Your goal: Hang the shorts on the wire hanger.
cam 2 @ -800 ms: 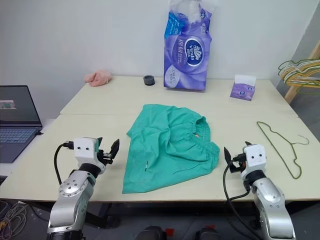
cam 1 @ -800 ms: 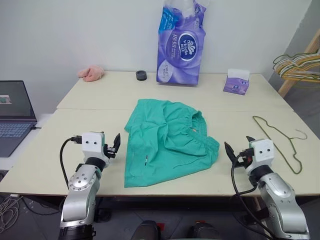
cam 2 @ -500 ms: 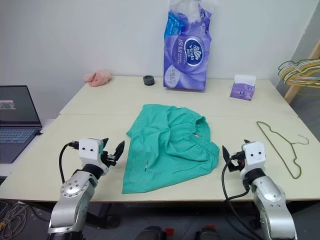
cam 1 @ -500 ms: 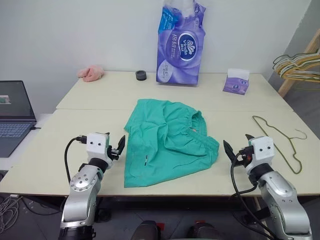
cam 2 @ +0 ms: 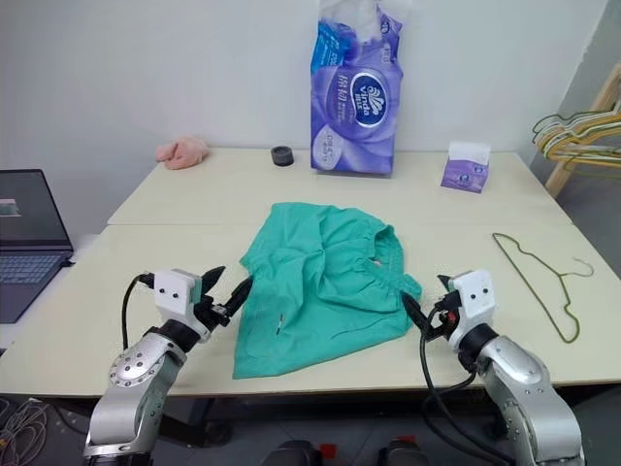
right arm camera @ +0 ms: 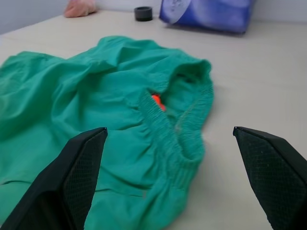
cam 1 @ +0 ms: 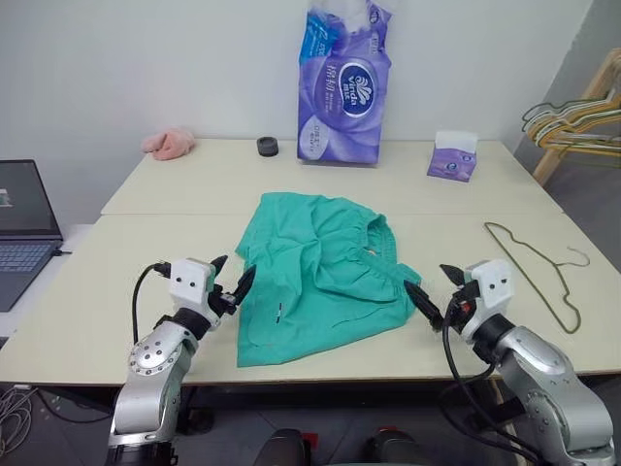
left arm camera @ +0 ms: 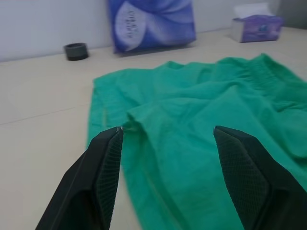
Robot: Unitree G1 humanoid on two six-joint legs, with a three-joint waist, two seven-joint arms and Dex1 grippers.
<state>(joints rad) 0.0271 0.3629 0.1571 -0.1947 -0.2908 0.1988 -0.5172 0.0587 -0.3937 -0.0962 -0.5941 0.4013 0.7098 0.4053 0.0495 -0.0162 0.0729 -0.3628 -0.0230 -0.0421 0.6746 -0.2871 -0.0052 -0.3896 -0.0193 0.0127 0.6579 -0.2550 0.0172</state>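
Both grippers have closed in on the shorts [cam 1: 325, 272] since the earlier frames, left one from the left edge, right one from the right edge; camera also shifted a bit. Shorts lie crumpled flat on the table [cam 1: 87, 301], between the two grippers, waistband toward the right gripper, orange-red tag [right arm camera: 156, 101] showing inside the waistband opening. Left gripper [cam 1: 233, 282] sits just beside the shorts' left hem, fingers spread apart, nothing between them, tips over or just at the fabric edge, contact not clear. Left wrist view shows both fingers [left arm camera: 103, 167] wide with green cloth ahead and below. Right gripper [cam 1: 434, 294] sits just beside the shorts' right corner near the waistband, fingers spread wide, empty; lower fingertip very near the cloth, cannot tell if touching. Right wrist view has the fingers [right arm camera: 81, 167] far apart, waistband straight ahead.

Wire hanger [cam 1: 534, 272] lies flat on the table beyond the right gripper's outer side, well apart from the shorts, untouched.

Farther ahead of the grippers: purple tissue pack [cam 1: 340, 83] upright, small tissue box [cam 1: 453, 157], black roll [cam 1: 267, 147], pink cloth [cam 1: 170, 144]. Laptop [cam 1: 19, 223] off past the left gripper's outer side. Hanger bundle [cam 1: 568, 121] past the far right.
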